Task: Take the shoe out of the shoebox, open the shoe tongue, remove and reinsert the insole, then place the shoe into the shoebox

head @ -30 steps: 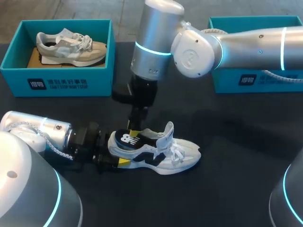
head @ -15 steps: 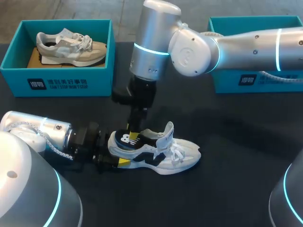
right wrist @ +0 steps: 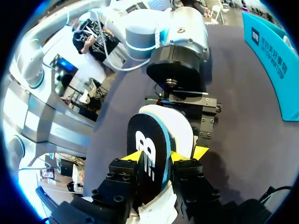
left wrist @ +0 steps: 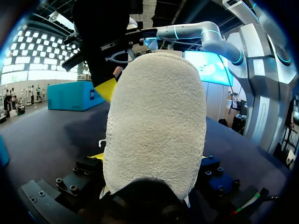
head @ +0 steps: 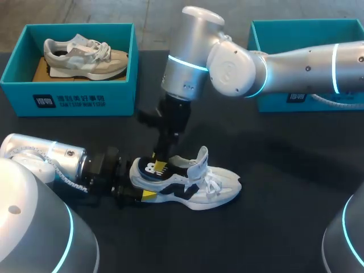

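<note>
Insole step, apparently: left tool (head: 136, 181) clamps shoe (head: 211, 190) heel, right tool (right wrist: 156, 158) closing on insole (right wrist: 147, 140); next, slide insole lengthwise, shoe steady.

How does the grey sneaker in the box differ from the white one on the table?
The grey sneaker lies in the teal shoebox; the white and black sneaker stands on the table. Nothing touches the grey one; the left hand grips the white one's heel, the right hand is closing on its black insole. Both point right.

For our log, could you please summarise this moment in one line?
left end effector: shut on shoe | right end effector: closing on insole
</note>
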Available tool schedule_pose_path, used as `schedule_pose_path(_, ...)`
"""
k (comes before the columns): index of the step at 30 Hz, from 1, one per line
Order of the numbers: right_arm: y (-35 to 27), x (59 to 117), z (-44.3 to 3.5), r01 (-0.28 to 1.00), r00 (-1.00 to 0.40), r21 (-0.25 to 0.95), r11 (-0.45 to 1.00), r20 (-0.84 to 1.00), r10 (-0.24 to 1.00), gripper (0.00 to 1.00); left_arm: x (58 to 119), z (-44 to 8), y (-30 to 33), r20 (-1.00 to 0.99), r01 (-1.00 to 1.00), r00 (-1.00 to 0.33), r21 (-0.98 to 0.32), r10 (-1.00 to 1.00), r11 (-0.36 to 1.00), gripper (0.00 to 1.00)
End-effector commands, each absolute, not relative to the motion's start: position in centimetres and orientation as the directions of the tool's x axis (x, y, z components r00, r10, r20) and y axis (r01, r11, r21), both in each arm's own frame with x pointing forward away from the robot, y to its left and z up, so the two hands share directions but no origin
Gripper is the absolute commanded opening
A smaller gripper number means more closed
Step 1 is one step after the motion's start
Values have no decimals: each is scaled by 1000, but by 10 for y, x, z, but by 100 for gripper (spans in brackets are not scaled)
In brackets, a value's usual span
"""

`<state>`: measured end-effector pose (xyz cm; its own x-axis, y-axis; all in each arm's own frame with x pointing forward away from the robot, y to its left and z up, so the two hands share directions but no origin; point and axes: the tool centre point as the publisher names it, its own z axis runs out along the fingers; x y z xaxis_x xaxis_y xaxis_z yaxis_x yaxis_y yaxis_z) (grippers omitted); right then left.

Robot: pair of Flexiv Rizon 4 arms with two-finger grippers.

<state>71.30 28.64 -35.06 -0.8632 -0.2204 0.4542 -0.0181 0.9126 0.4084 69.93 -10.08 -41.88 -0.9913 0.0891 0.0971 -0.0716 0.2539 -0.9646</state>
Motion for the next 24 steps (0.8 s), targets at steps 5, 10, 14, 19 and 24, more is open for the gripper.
schedule_pose_path(5,279,707,-352,-2,-864,426,905,455,-215,33,701,-422,-100,97,-72,-991,-964,89,254,0)
schedule_pose_path(10,279,707,-351,0,-862,432,902,457,-219,33,701,-422,-100,97,-72,-991,-964,89,254,0)
schedule_pose_path(14,280,707,-350,-3,-861,444,896,455,-228,33,701,-422,-100,97,-72,-991,-964,89,254,0)
schedule_pose_path(19,282,704,-349,-1,-859,443,897,459,-228,32,701,-422,-100,97,-72,-991,-964,89,254,0)
schedule_pose_path(24,283,703,-349,0,-859,454,891,457,-233,30,701,-422,-100,97,-72,-991,-964,89,254,0)
